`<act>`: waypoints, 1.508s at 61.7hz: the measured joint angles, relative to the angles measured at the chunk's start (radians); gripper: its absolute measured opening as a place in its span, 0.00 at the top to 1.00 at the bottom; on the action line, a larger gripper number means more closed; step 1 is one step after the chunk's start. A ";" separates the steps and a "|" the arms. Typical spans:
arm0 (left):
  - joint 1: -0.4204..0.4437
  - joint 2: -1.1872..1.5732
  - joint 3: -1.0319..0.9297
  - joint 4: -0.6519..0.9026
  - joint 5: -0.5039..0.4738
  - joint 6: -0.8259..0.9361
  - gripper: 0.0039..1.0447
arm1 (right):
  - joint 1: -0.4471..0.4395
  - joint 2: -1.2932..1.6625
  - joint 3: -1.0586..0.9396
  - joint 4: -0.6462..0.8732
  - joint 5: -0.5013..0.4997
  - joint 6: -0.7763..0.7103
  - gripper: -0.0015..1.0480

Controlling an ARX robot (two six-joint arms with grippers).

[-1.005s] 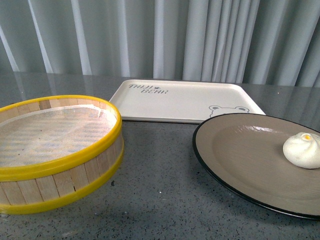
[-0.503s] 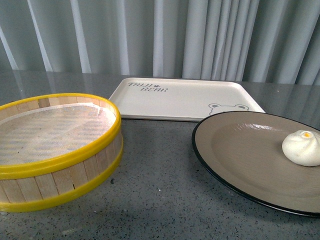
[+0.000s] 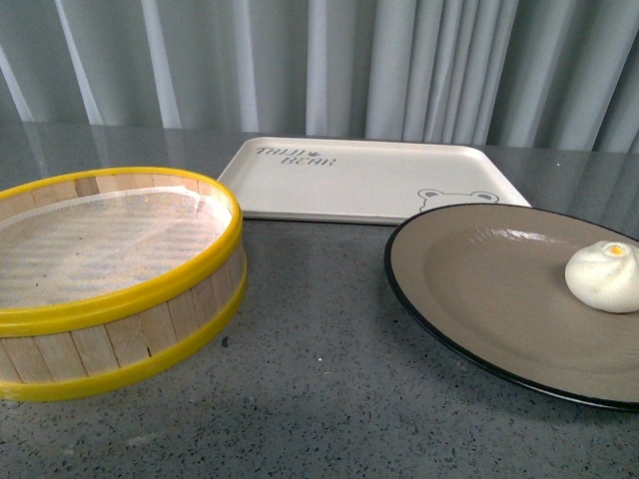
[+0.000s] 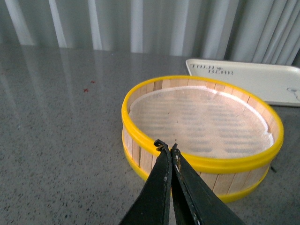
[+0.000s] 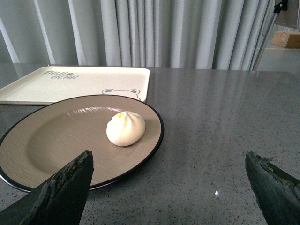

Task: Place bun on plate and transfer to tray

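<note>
There is one bun (image 3: 602,277), one plate (image 3: 469,289), one tray (image 3: 369,185) and one basket (image 3: 130,309), four things in all. One table (image 3: 319,399) carries them. Two claws show: the left claw (image 4: 168,146) and the right claw (image 5: 168,160).

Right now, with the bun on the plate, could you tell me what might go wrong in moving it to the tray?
The bun sits loose and off-centre on the shallow plate; if the plate tilts on lifting, it could roll off.
The tray has a raised rim close behind the plate; a low carry may catch it and push the tray.
The plate's thin rim may slip from the right gripper.
</note>
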 joint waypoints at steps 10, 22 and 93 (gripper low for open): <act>0.000 -0.062 0.000 -0.047 0.000 0.000 0.96 | 0.000 0.000 0.000 0.000 0.000 0.000 0.08; 0.000 -0.120 0.000 -0.107 0.000 0.000 0.96 | 0.000 0.000 0.000 0.000 0.000 0.000 0.08; 0.000 -0.358 0.000 -0.351 0.000 0.000 0.18 | 0.000 0.000 0.000 0.000 0.000 0.000 0.08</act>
